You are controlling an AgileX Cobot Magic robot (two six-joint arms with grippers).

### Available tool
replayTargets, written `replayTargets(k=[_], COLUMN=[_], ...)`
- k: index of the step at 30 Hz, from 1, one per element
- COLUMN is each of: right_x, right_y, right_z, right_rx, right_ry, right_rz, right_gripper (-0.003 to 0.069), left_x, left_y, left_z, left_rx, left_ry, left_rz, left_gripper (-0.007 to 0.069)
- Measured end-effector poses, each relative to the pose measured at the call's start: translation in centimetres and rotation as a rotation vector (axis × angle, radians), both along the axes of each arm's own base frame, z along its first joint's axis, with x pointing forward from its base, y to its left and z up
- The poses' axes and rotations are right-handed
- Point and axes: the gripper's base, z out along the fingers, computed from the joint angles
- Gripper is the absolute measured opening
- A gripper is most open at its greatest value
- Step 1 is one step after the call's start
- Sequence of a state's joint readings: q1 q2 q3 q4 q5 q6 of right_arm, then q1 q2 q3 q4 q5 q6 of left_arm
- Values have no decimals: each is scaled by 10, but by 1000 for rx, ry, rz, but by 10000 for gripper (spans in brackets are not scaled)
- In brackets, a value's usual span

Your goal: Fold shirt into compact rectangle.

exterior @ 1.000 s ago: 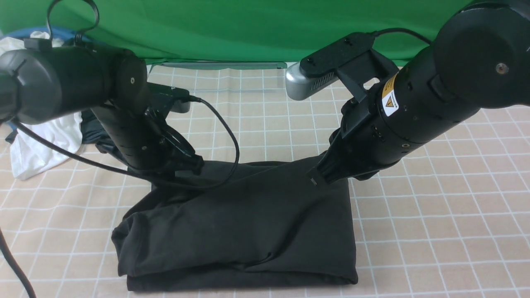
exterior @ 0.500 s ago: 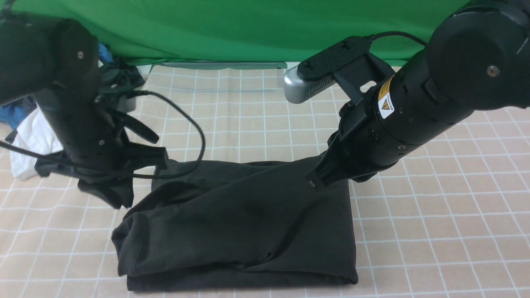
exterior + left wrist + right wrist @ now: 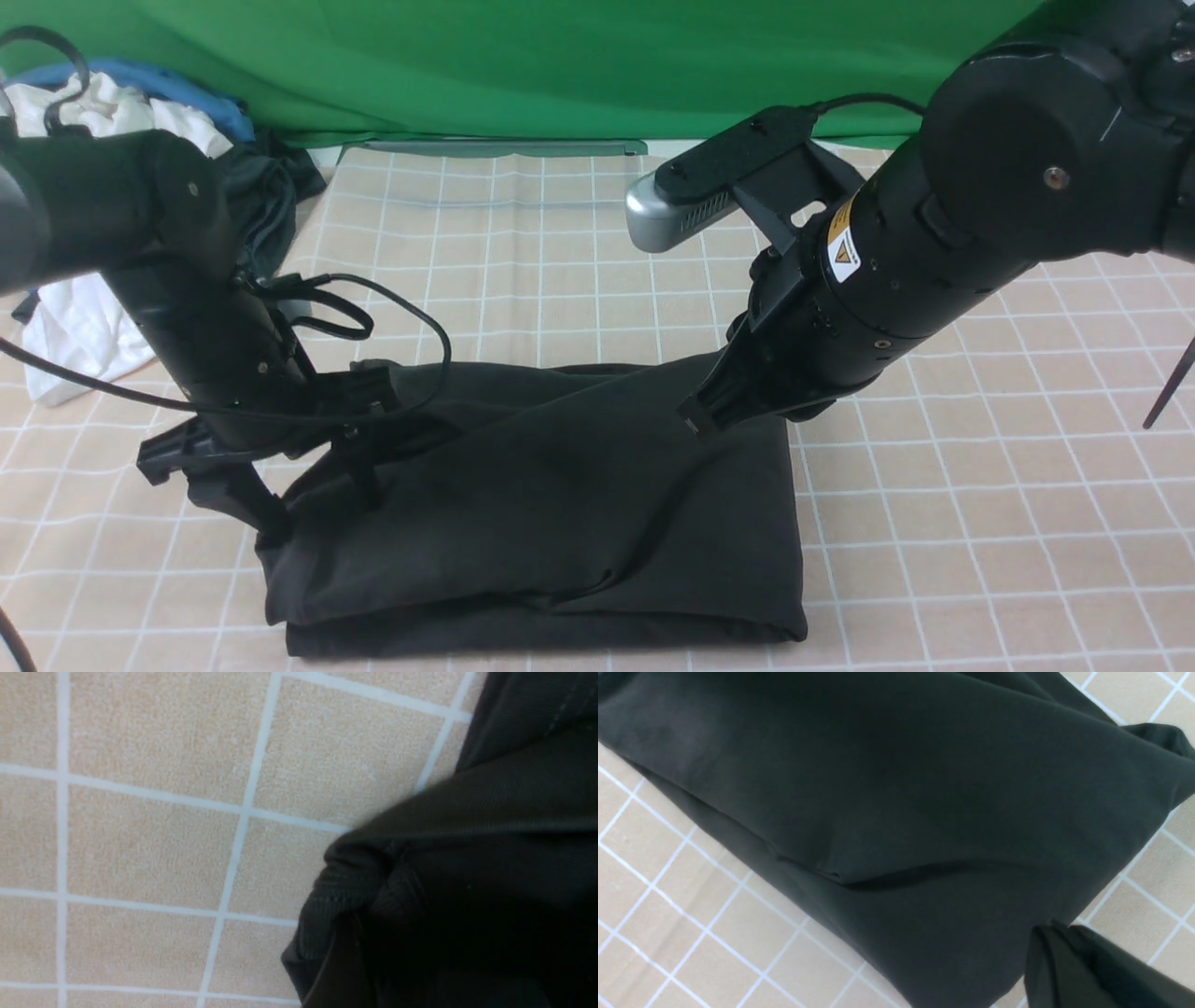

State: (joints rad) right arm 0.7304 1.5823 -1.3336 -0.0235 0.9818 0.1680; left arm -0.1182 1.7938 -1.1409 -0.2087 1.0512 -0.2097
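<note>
Front view: left jaws [image 3: 313,509] spread wide at shirt [image 3: 560,523] corner; right jaws [image 3: 698,420] shut and empty above shirt

A robot test studio: a green backdrop [image 3: 523,65] at 12 o'clock behind a bench [image 3: 980,523] under gridded cloth.

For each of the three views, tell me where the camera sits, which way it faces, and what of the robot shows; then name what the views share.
Front view: sits between the arms, looks forward and down at the shirt on the checked cloth; shows both arms, the open left claw and the right claw.
Left wrist view: on the left wrist, looks down at a bunched shirt corner and checked cloth; a dark claw finger shows at the bottom edge.
Right wrist view: on the right wrist, looks across the shirt; the right claw shows at the edge.
Shared: all three show the shirt and cloth.
</note>
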Motion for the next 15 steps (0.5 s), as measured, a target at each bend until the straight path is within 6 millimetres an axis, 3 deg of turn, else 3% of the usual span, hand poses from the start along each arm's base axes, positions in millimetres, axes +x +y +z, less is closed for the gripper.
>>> replayTargets(k=[3, 8, 12, 15], right_x=[0, 0, 0, 0], right_y=[0, 0, 0, 0], right_z=[0, 0, 0, 0], right_rx=[-1, -1, -1, -1], right_ry=[1, 1, 1, 1], right_rz=[0, 0, 0, 0], right_gripper=[24, 24, 24, 24], left_x=[0, 0, 3, 5], left_y=[1, 3, 4, 4], left_z=[-1, -2, -4, -4], left_rx=[15, 34, 43, 49], left_ry=[7, 7, -17, -51], left_rz=[-4, -15, -17, -44], left_gripper=[494, 423, 290, 135])
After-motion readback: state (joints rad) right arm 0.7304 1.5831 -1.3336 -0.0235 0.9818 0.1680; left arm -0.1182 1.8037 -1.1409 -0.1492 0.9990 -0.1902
